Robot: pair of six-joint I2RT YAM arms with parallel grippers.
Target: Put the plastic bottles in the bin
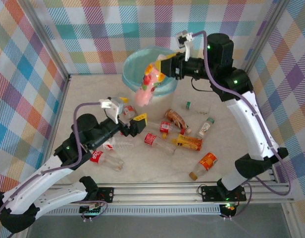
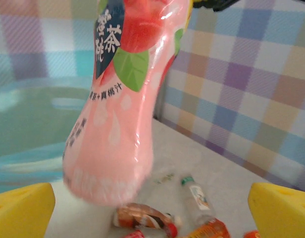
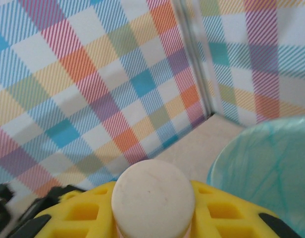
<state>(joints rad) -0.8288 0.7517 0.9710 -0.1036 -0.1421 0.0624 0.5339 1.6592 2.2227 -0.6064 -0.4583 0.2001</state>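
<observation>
Glossy pink bottle, probably shrink-sleeved

Plaid walls, pale beige tabletop

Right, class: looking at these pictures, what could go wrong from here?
The right hand grips the pink bottle only near its cap, so it might swing or slip. Its base seems to hang by the near rim of the bin, so dropping it now could land it outside.

The pale pink plastic bottle has a red-and-green label and a cream cap. The round bin has a light blue liner. The walls are pastel plaid.
</observation>
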